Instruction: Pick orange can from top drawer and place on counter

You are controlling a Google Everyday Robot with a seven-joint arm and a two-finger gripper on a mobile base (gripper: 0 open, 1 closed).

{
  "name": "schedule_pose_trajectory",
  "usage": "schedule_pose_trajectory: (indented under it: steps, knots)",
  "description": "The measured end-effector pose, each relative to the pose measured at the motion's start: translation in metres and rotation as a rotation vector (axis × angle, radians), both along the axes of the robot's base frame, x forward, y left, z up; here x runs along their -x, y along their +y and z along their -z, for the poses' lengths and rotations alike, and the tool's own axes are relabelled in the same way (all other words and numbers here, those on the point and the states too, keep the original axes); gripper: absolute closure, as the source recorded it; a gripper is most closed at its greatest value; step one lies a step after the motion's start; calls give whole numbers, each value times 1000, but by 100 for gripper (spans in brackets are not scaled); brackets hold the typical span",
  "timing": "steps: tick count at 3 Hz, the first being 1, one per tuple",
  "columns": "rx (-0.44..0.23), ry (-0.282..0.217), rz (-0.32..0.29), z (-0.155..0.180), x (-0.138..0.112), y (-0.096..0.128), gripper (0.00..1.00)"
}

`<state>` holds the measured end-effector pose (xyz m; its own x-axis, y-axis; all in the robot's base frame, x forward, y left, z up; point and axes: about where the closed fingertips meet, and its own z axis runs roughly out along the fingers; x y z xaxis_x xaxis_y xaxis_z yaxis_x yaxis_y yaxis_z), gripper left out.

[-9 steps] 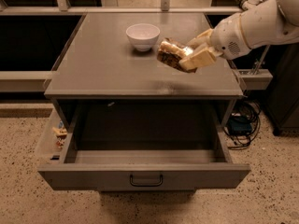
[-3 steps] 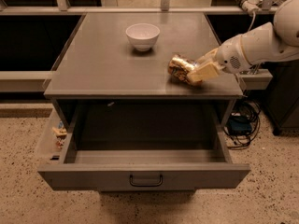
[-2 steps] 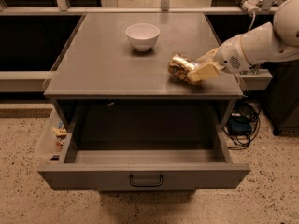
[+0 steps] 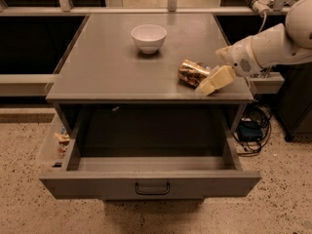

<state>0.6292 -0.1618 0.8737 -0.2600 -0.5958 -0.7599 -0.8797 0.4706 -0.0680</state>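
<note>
The orange can (image 4: 191, 72) lies on its side near the right front edge of the counter (image 4: 107, 67). My gripper (image 4: 210, 72) reaches in from the right on a white arm. It is open, with one cream finger (image 4: 215, 80) just in front of the can's right end and the other behind it. The top drawer (image 4: 151, 182) is pulled fully out below the counter. Its interior shows nothing inside.
A white bowl (image 4: 148, 37) stands on the back middle of the counter. Small bits of clutter (image 4: 62, 138) sit on a ledge left of the drawer. Cables and a box (image 4: 251, 129) lie on the floor at the right. A low shelf (image 4: 267, 83) sits under my arm.
The can has come down from above the counter to lie on it. Since then the gripper has drawn back slightly to the right and its fingers have spread.
</note>
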Motion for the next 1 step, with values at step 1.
schedule_pose_trajectory:
  steps: [1]
  knots:
    - [0,0,0,0,0,0,0]
